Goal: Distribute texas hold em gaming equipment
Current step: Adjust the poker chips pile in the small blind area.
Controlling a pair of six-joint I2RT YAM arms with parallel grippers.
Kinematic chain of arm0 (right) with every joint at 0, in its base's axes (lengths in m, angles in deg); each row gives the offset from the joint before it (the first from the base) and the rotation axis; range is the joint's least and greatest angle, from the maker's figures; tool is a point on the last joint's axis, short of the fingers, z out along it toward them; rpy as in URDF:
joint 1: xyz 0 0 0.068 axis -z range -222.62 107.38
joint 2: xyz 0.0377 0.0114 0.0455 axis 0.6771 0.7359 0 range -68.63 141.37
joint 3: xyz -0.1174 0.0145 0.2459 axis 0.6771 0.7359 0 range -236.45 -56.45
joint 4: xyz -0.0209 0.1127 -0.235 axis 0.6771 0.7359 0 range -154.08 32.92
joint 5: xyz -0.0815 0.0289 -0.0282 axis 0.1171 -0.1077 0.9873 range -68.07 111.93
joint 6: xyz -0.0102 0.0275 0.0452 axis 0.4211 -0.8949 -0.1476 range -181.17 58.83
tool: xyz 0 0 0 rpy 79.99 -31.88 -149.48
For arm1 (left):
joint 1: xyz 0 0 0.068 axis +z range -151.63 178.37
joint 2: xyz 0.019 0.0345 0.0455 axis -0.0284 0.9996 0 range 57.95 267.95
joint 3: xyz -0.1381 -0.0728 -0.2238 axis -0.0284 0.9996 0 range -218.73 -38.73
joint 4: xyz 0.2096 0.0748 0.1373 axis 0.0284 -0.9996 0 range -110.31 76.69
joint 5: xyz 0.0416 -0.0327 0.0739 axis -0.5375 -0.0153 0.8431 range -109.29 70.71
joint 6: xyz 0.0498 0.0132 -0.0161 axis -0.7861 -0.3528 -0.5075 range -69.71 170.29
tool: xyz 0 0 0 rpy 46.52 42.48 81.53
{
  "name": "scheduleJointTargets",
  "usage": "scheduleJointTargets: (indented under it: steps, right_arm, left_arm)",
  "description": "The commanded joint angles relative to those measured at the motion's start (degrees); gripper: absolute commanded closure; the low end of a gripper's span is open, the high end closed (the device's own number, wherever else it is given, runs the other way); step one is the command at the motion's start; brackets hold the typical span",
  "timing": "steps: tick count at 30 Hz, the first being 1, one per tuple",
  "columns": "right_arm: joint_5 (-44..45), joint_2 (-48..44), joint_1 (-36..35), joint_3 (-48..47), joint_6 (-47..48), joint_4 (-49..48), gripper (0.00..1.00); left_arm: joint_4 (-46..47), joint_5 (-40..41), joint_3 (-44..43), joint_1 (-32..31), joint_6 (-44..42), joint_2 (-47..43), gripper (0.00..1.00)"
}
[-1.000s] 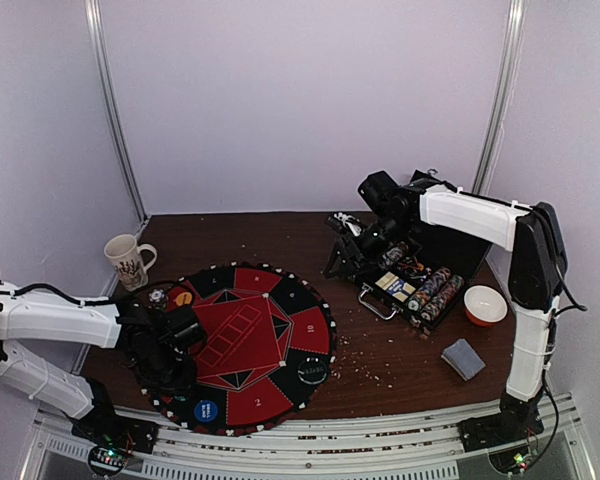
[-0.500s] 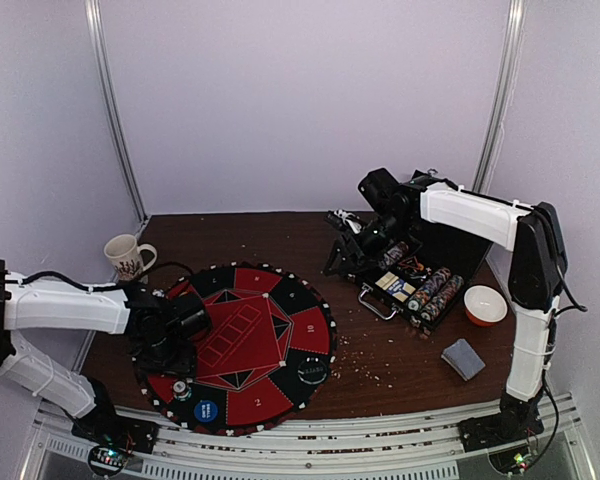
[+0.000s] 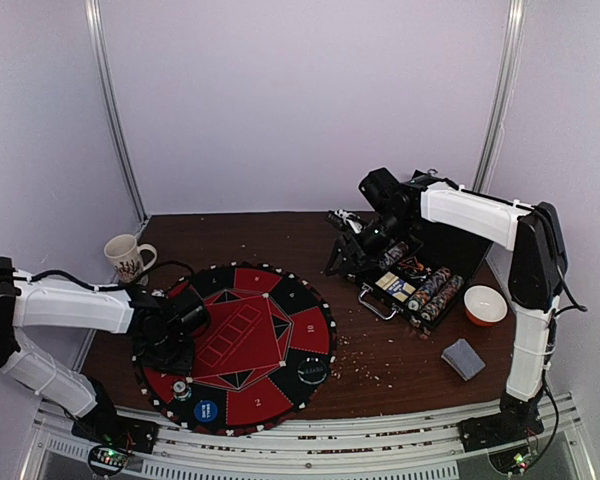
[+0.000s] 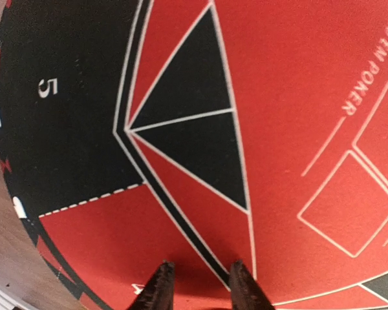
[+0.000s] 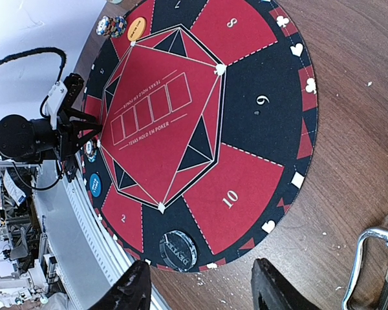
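The distribution is judged partly done. Near the front rim of the round mat [image 3: 242, 345], one blue button disc [image 3: 206, 410], one striped chip [image 3: 181, 390] and one black button disc [image 3: 312, 370] are laid; one folded cloth lies on the tabletop [image 3: 380, 370]. The jaws of the left gripper [image 4: 200, 287] are slightly apart, empty. One yellow button disc [image 5: 136, 27] lies farther. Farthest, the jaws of the right gripper [image 5: 200, 290] are spread, empty, beside the case [image 3: 465, 255], where chip rows [image 3: 435, 292] remain.

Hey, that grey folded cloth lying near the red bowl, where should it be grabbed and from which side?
Probably pinch the folded cloth across two opposite side edges, coming straight down from above. It lies flat on the table, turned at a slant, so only its thin sides can be pinched. The bowl sits apart, leaving those edges free.
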Motion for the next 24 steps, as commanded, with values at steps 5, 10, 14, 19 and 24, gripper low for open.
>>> scheduleJointTargets:
  steps: [5, 10, 14, 19, 24]
  right_arm:
    - [0.52, 0.23, 0.17, -1.46, 0.57, 1.55, 0.45]
    - [1.28, 0.1, 0.21, -1.46, 0.71, 1.87, 0.45]
    - [1.48, 0.15, 0.28, -1.66, 0.72, 2.02, 0.45]
    - [1.59, 0.19, 0.34, -1.81, 0.8, 2.15, 0.45]
    - [1.75, 0.23, 0.39, -1.9, 0.94, 2.41, 0.45]
  left_arm:
    - [2.03, -5.68, 3.91, 0.23, 1.07, -2.2, 0.74]
    - [1.09, -8.23, 5.51, -0.19, 1.51, -4.26, 0.77]
    - [0.54, -9.29, 5.77, -0.94, 1.68, -4.94, 0.78]
    - [-1.55, -9.39, 5.01, -1.86, 1.22, -4.49, 0.79]
    - [-4.26, -9.35, 4.74, -2.14, 0.4, -5.65, 0.79]
